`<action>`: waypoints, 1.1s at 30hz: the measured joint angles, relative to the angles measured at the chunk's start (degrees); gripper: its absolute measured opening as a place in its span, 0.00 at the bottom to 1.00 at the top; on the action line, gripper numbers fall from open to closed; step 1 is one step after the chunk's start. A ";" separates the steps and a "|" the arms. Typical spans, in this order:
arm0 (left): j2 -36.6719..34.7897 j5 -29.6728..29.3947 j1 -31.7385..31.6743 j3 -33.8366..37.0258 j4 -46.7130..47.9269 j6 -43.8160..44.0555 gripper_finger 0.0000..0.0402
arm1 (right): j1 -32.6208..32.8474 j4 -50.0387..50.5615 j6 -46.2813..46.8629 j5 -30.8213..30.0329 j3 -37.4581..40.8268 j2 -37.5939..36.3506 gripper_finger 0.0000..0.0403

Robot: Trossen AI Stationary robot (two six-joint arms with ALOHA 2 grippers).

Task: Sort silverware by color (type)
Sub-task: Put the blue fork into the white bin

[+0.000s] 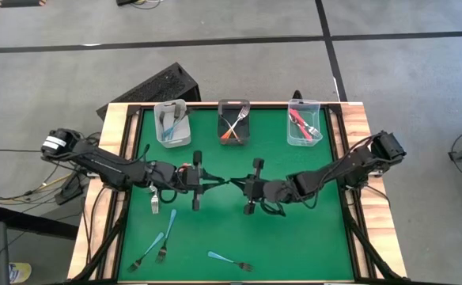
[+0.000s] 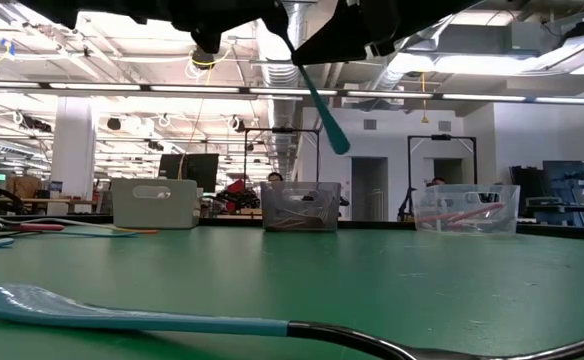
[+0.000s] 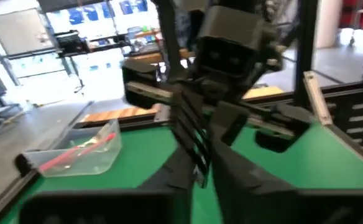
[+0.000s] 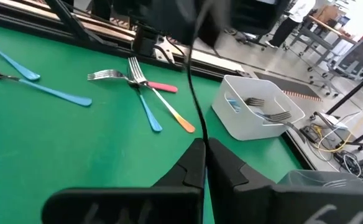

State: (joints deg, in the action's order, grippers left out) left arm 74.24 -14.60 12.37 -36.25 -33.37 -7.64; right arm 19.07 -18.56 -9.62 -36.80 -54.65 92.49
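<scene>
The left claw (image 1: 197,183) looks clamped on one end of a fork (image 1: 223,182). The right claw (image 1: 252,187), facing it tip to tip, pinches the fork partway along. The fork's long axis slants down past the right claw's tips. The bin (image 1: 185,136) holding blue forks lies nearer the left claw. Only the low view shows the handle is blue-green and slants downward.

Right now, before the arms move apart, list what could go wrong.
1. The blue-handled fork hangs above the table between the left gripper and the right gripper, whose fingers are shut on it. A mistimed release would likely drop it.
2. The crossed forks on the table's left side overlap, so lifting one may drag another.
</scene>
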 joint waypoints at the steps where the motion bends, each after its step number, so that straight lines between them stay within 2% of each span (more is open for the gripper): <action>1: 0.00 0.38 -0.24 0.00 0.11 0.30 0.04 | -0.06 -0.22 -0.04 0.55 0.00 0.00 0.07; 6: -0.49 -0.19 -1.96 0.00 1.86 -0.65 0.01 | -1.30 -0.04 5.65 0.34 0.00 0.00 0.15; 9: -3.56 -3.82 -4.40 -0.03 6.03 -1.31 0.00 | -2.08 1.30 10.16 1.03 0.00 0.02 0.19; 13: -10.41 -10.21 -8.02 -3.88 23.57 0.53 0.00 | -3.62 5.44 15.67 0.99 0.00 0.05 0.23; 17: -15.73 -19.03 -13.83 -11.87 42.43 2.18 0.00 | -5.44 8.61 20.34 1.33 0.02 0.68 0.24; 20: -16.94 -21.16 -20.42 -18.54 54.66 3.35 0.00 | -6.51 8.99 22.61 3.02 0.02 0.66 0.24; 22: -16.59 -19.95 -26.21 -21.94 61.24 4.46 0.00 | -7.20 9.13 23.14 3.50 0.02 0.66 0.24; 25: -15.23 -14.35 -35.45 -24.23 65.27 6.76 0.00 | -7.97 8.35 23.32 3.99 0.02 0.66 0.24; 29: -11.76 -3.87 -46.28 -22.87 66.28 9.54 0.00 | -7.95 8.34 23.31 5.41 0.02 0.66 0.24; 33: -6.85 2.06 -53.56 -21.65 65.21 12.61 0.00 | -7.80 9.21 23.29 6.06 0.02 0.66 0.24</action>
State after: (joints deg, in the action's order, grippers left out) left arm 67.39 -12.55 -41.19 -57.90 31.84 4.96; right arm 11.27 -9.34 13.67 -30.74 -54.63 93.14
